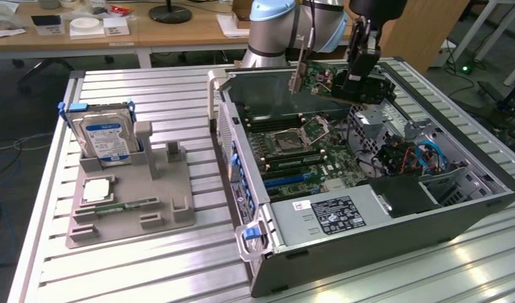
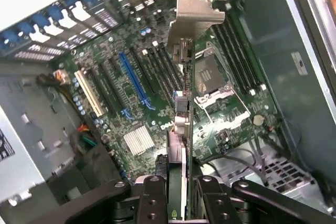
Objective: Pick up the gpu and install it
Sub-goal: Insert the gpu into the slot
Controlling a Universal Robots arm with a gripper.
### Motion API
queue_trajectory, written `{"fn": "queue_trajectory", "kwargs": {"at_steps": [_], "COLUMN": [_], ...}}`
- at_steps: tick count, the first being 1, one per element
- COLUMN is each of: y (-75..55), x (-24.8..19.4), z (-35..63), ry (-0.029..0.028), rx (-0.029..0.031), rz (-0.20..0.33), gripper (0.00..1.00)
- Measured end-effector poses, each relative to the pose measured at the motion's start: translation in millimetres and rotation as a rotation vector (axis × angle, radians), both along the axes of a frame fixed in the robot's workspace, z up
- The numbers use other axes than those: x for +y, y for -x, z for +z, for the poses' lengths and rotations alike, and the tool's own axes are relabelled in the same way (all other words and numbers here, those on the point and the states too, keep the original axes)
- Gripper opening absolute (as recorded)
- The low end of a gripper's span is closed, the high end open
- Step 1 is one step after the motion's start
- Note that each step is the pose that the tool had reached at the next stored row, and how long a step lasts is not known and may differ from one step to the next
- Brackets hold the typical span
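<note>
Fingers (image 2: 153, 199) clenched on the gpu (image 2: 181, 145), one on each face, so the card hangs edge-on with its silver bracket (image 2: 194, 9) farthest from the wrist. From the exterior view, the one gpu (image 1: 320, 76) is a green board held up in the air, tilted, over the far end of the open computer case (image 1: 367, 233) and clear of the motherboard (image 1: 300, 145). Off to the exterior view's left, a grey holder (image 1: 131, 214) carries one hard drive (image 1: 106, 139) standing upright and one memory stick (image 1: 123, 206) standing on its long edge. Everything sits on a slatted metal table (image 1: 156, 265), with wooden desks (image 1: 173, 31) behind.
</note>
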State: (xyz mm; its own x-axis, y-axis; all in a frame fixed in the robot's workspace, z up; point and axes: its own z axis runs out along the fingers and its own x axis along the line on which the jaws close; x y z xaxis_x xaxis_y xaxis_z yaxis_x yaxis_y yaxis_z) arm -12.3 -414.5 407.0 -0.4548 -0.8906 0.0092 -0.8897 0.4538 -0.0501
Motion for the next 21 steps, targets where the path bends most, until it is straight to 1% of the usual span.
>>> {"fn": "queue_trajectory", "kwargs": {"at_steps": [3, 6, 8, 12, 17, 21], "y": [0.0, 0.0, 0.0, 0.0, 0.1, 0.0], "x": [0.0, 0.0, 0.0, 0.0, 0.0, 0.0], "z": [0.0, -0.1, -0.3, -0.5, -0.8, -1.4], "ry": [0.0018, 0.0022, 0.0022, 0.0028, 0.0075, 0.0080], "rx": [0.0000, 0.0000, -0.0001, -0.0001, 0.0025, 0.0029], "rz": [0.057, 0.111, 0.201, 0.274, 0.349, 0.407], "gripper": [0.27, 0.27, 0.27, 0.27, 0.27, 0.27]}}
